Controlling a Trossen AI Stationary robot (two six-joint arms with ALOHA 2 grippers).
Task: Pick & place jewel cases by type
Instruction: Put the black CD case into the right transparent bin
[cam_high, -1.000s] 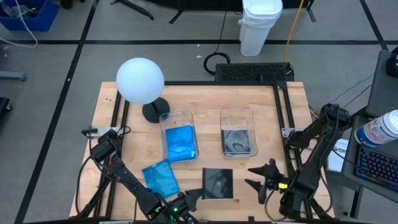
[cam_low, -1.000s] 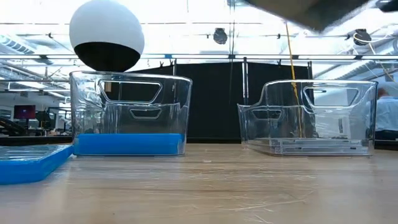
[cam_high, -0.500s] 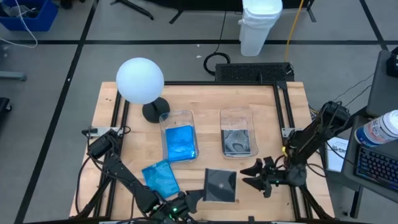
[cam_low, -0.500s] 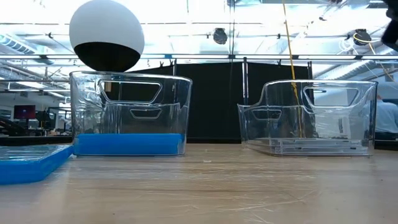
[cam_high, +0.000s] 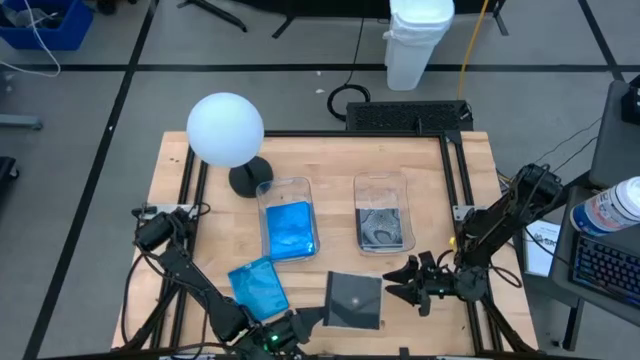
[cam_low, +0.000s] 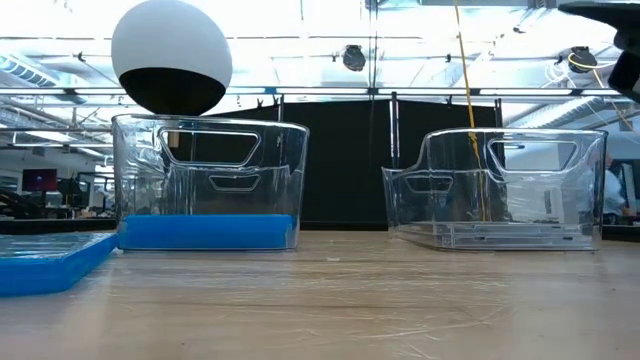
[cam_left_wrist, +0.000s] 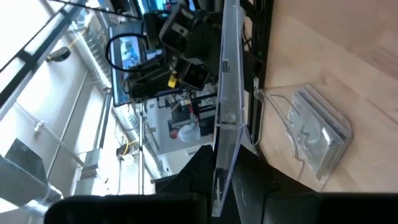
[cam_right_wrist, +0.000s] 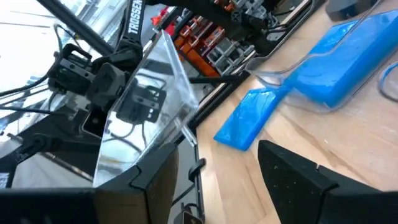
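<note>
Case (cam_left_wrist: 225, 106) edge-on in left fingers (cam_left_wrist: 199, 177)

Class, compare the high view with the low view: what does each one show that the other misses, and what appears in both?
Only the high view shows the dark case held by the left gripper, and the whole of the open right gripper beside it.

Only the low view shows the ceiling and the far part of the room.

Both show the left bin with blue cases, the right bin, the loose blue case and the white globe lamp.
</note>
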